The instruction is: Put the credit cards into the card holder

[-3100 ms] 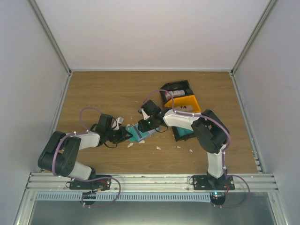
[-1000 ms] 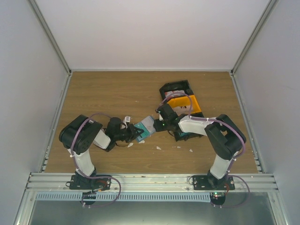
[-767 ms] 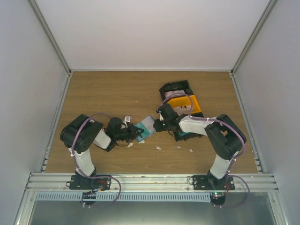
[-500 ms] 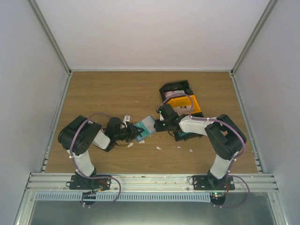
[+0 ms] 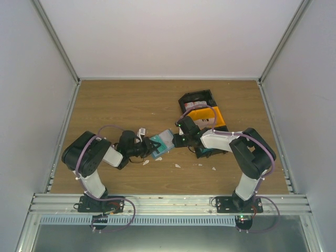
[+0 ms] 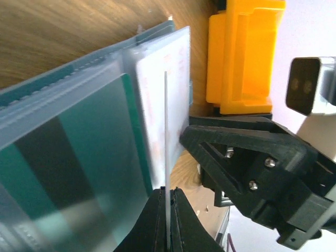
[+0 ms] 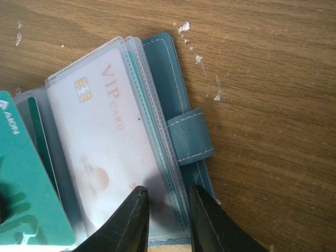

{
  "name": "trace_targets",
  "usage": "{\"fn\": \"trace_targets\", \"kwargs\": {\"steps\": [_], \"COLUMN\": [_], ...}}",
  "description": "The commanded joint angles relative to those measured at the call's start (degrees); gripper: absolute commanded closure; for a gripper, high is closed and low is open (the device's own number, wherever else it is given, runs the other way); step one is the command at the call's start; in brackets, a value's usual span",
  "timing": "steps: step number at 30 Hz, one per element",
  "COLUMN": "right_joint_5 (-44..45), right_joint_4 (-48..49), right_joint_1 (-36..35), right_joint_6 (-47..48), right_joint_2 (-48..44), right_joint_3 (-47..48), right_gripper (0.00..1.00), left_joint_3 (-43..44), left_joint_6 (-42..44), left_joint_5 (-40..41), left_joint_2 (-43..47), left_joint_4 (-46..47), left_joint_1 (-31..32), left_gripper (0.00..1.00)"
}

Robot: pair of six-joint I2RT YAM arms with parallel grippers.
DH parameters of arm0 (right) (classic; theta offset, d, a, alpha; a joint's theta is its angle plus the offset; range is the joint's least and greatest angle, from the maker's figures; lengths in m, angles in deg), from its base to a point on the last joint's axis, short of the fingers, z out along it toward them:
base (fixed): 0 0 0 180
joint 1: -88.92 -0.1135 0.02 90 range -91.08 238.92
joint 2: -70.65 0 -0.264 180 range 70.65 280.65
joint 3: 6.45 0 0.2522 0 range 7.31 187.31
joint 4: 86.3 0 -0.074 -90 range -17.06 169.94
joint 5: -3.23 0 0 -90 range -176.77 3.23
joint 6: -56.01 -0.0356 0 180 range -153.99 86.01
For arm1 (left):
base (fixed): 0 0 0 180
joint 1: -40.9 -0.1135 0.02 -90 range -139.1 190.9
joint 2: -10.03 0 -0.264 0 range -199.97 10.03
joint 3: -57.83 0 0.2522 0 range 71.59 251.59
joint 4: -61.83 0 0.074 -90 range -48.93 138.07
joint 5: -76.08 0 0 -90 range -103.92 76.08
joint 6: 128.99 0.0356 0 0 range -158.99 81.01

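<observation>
**Q:** What is recorded in the top view?

**A:** One card holder (image 5: 164, 143) is located near the middle of the table (image 5: 121, 105), between the left gripper (image 5: 151, 146) and the right gripper (image 5: 176, 140). To its right, three bins are counted: one black bin (image 5: 195, 98) farthest, one orange bin (image 5: 207, 116), and one teal bin (image 5: 206, 152) partly hidden under the right arm. At least three white scraps (image 5: 177, 166) are counted on the near side.

**Q:** And in the left wrist view?

**A:** The left jaws are clenched on one green card, seen edge-on. One white-and-red credit card (image 6: 164, 94) is seated in a clear sleeve just beside it.

**Q:** And in the right wrist view?

**A:** The right jaws are set slightly apart and the holder's edge is seen between them. The tips are directed at the sleeved card's face. One green card (image 7: 23, 202) is seen at the left and one strap (image 7: 190, 137) at the right.

**Q:** Which faults are to be expected?

**A:** If the sleeve is pressed too hard, the green card may be pushed from the pinch and dropped. The sleeves may also be buckled, and the seated card pushed out of place.
</observation>
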Motion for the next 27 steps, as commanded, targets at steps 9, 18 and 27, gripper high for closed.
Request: {"fn": "trace_targets", "kwargs": {"steps": [9,18,27], "right_joint_5": [-0.95,-0.59,-0.31], "right_joint_4": [-4.75,-4.92,-4.76], "right_joint_1": [-0.88,-0.94,-0.94], "right_joint_6": [-0.63,-0.73,-1.09], "right_joint_2": [1.75,1.58,1.62], "right_joint_3": [-2.05,-2.28,-2.32], "right_gripper": [0.78,0.78,0.78], "left_joint_3": [2.96,4.99,1.03], "left_joint_6": [-0.01,-1.31,-5.51], "left_joint_5": [-0.14,-1.47,0.50], "left_joint_2": [-6.14,-9.45,-7.58], "left_joint_4": [4.08,4.04,4.07], "left_joint_1": [-0.24,-0.28,-0.08], "left_gripper": [1.00,1.00,1.00]}}
